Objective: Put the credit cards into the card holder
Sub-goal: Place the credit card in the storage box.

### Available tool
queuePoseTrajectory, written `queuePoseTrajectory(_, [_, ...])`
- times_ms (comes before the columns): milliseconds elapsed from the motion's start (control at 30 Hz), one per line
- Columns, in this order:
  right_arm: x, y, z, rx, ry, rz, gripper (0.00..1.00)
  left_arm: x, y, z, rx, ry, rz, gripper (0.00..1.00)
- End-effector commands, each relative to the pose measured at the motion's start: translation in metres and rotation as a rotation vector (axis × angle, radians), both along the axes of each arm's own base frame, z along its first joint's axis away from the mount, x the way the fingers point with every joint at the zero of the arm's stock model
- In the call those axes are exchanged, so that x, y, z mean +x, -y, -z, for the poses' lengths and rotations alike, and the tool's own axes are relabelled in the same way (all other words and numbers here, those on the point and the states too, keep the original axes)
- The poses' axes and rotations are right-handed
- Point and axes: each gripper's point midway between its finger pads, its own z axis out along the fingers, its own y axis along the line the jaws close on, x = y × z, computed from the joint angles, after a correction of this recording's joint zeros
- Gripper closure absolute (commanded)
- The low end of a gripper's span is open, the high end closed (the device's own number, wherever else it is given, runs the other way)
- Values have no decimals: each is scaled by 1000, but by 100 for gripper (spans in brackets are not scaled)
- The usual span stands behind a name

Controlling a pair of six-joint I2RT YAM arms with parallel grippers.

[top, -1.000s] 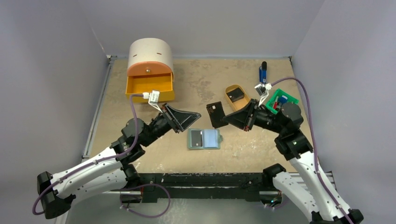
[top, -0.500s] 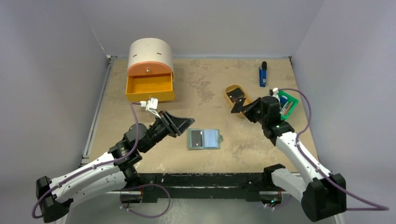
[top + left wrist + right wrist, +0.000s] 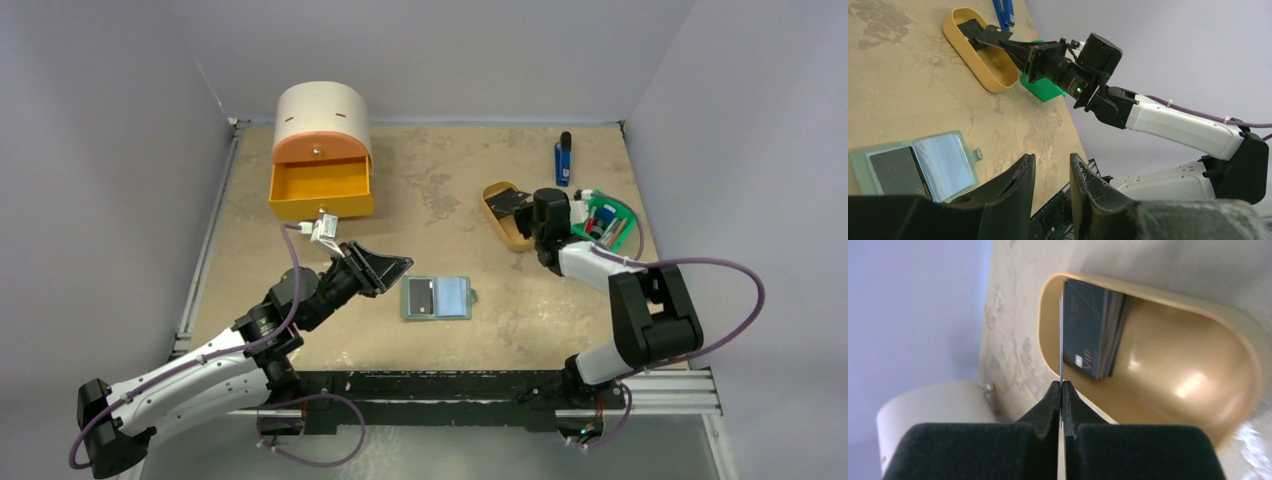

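The right hand (image 3: 1061, 390) pinches one thin black credit card (image 3: 993, 36) edge-on over the glossy tan oval tray (image 3: 1168, 405), where a stack of cards (image 3: 1088, 335) sits at one end. A green bin (image 3: 612, 215) stands just beside the tray. The left hand (image 3: 1051, 159), narrowly parted and empty, hovers near the card holder (image 3: 453, 295), which lies open on the mottled counter (image 3: 440, 180) with a pocketed card (image 3: 421, 297) inside
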Motion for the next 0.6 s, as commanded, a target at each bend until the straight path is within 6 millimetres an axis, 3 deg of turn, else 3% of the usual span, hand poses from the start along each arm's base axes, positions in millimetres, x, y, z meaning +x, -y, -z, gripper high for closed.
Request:
queuePoseTrajectory(0, [45, 11, -44, 74, 162, 128, 100, 4, -5, -7, -5, 21, -28, 69])
queuePoseTrajectory(300, [59, 11, -17, 97, 86, 135, 100, 10, -1, 4, 29, 5, -41, 70])
queuePoseTrajectory(567, [50, 8, -21, 116, 121, 115, 100, 12, 9, 8, 22, -4, -20, 70])
